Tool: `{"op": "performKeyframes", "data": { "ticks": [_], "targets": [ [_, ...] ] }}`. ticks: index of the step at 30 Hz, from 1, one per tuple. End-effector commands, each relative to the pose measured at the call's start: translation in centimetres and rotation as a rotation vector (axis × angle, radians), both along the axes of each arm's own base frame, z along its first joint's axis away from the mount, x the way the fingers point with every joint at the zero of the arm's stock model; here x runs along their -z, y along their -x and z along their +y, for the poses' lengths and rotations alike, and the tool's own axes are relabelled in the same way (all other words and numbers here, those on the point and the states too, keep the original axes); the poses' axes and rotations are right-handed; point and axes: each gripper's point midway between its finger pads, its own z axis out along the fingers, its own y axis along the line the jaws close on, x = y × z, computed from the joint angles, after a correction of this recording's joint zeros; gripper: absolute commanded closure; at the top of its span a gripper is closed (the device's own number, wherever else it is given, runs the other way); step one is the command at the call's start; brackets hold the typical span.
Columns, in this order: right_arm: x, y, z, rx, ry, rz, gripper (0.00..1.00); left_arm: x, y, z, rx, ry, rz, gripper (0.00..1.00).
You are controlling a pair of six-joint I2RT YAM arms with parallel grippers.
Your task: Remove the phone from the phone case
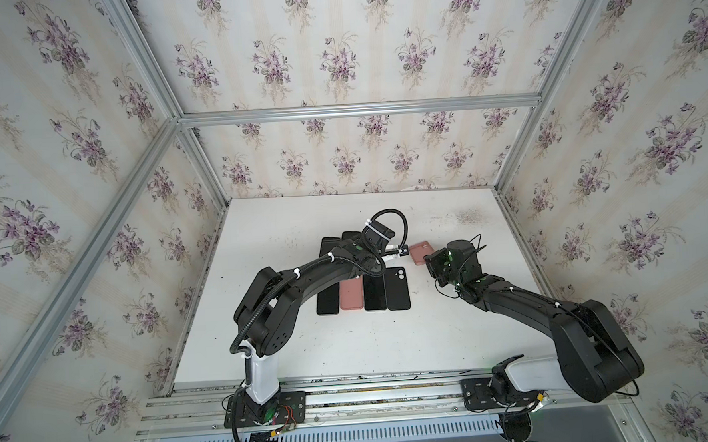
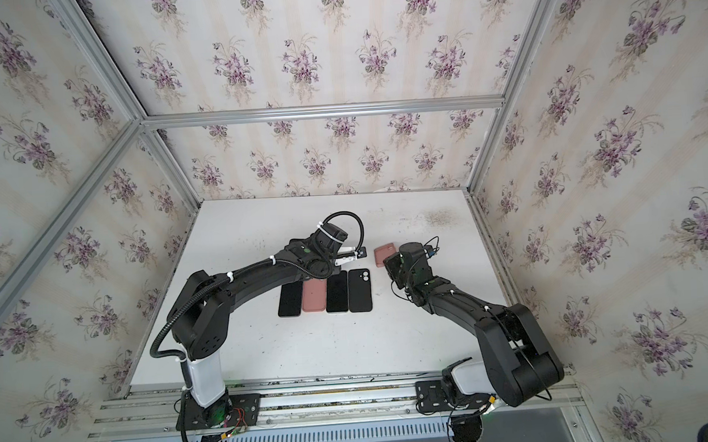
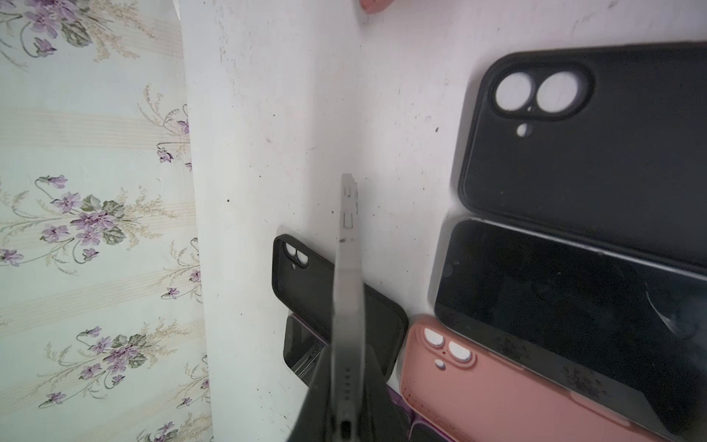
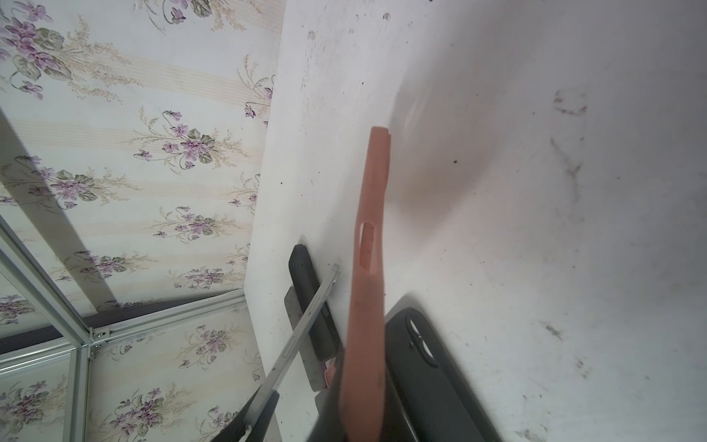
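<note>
Holding phone (image 3: 347, 291) by thin edge, left claw (image 3: 350, 402) clamped shut. Right claw (image 4: 359, 413) pinched on pink case (image 4: 369, 268), apparently empty, just right of phone, above far-centre tabletop (image 1: 433, 330). Risk: narrow grip slips, phone drops onto row of phones and cases (image 1: 374, 291) below.

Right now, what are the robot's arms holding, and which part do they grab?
The left jaws pinch the bare phone at its charging-port end. The right jaws pinch the pink case at one end.
</note>
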Motion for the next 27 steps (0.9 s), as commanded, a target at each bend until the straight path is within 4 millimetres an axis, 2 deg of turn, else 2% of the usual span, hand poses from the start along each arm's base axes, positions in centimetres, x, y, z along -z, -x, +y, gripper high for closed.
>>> {"op": "performKeyframes", "data": {
  "ticks": [1,12,15,27],
  "targets": [
    [-0.8,-0.6,0.8,-0.051,-0.028,-0.031,1.0,-0.4,-1.2,-0.8,0.026,-0.005,-0.059,0.87],
    [-0.5,-0.9,1.7,-0.091,-0.056,-0.03,1.0,2.2,-1.6,0.0,0.006,-0.051,-0.044,0.76],
    [-0.5,-0.9,1.8,-0.094,-0.062,-0.031,1.0,2.8,-1.8,0.0,-0.009,-0.047,-0.036,0.7],
    [-0.5,-0.9,1.9,-0.098,-0.062,-0.036,1.0,4.3,-3.0,0.1,-0.073,-0.037,-0.031,0.65]
  ]
}}
